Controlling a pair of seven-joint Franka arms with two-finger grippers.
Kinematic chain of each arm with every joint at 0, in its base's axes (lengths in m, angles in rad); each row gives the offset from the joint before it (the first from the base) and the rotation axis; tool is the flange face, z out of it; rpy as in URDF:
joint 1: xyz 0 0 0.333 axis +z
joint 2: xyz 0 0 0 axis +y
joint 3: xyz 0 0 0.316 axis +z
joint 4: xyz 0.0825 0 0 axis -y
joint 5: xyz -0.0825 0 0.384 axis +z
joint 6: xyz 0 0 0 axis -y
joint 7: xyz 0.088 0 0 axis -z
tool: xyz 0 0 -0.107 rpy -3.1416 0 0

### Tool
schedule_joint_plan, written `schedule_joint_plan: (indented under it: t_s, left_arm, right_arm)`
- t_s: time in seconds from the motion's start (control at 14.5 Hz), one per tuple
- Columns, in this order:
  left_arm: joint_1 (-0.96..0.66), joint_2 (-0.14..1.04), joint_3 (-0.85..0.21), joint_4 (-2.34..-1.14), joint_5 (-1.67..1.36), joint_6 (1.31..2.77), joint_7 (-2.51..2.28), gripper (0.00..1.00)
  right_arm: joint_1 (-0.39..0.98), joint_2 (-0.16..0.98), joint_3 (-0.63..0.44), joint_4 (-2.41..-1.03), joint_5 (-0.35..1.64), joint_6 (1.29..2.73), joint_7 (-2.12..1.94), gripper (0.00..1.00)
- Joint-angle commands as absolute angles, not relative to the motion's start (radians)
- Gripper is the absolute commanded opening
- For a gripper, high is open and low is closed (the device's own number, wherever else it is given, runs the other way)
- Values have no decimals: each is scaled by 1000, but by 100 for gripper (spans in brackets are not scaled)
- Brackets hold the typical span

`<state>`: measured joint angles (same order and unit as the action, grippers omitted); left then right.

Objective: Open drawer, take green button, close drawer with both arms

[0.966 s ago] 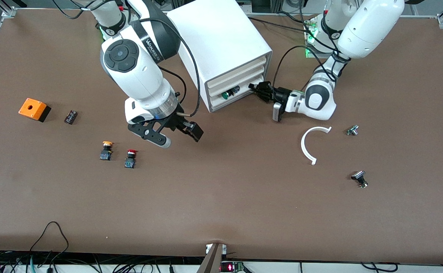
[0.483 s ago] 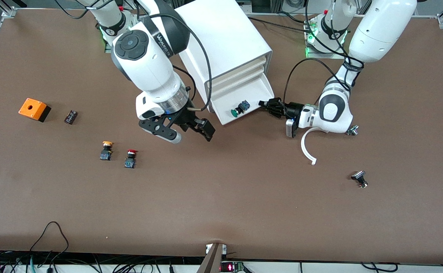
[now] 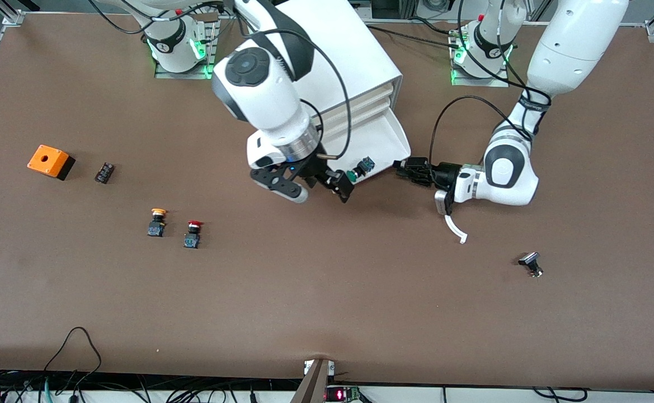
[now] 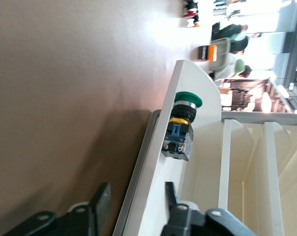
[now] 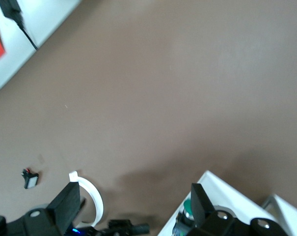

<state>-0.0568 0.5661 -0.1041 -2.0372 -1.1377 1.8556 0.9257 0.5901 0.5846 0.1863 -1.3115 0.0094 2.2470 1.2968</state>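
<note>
Drawer point(image 3: 385, 143), the lowest in the white cabinet point(image 3: 327, 56), stands pulled out with the button point(image 3: 358, 169) lying inside near its front wall. The left gripper point(image 3: 404, 166) straddles that front wall with its fingers, one inside, one outside. The right gripper point(image 3: 318, 192) hangs over the drawer's front corner, jaws spread wide and empty.

A wide brown table point(image 3: 327, 291) fills nearly the whole front view, matte and evenly lit. Aluminium frame rails point(image 3: 2, 14) show at eleven and one o'clock. Black cables point(image 3: 75, 358) trail along the six o'clock edge over a pale floor strip point(image 3: 472, 394).
</note>
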Motion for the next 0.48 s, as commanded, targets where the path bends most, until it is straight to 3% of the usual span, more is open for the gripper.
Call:
schedule_joint_plan:
  t_s: [0.0,0.21,0.41]
  left_arm:
    - [-43,448,-107,-1981,-950,1816,642,100]
    - [-43,419,-109,-1812,-647,1688,297,100]
    - [-57,419,-124,-1650,-465,1559,-77,100]
  right_arm:
    - [640,632,175,-1266,0,2208,1374,100]
    - [669,659,173,-1267,-2,2094,1405,100]
    - [698,702,175,-1267,-2,2075,1488,100]
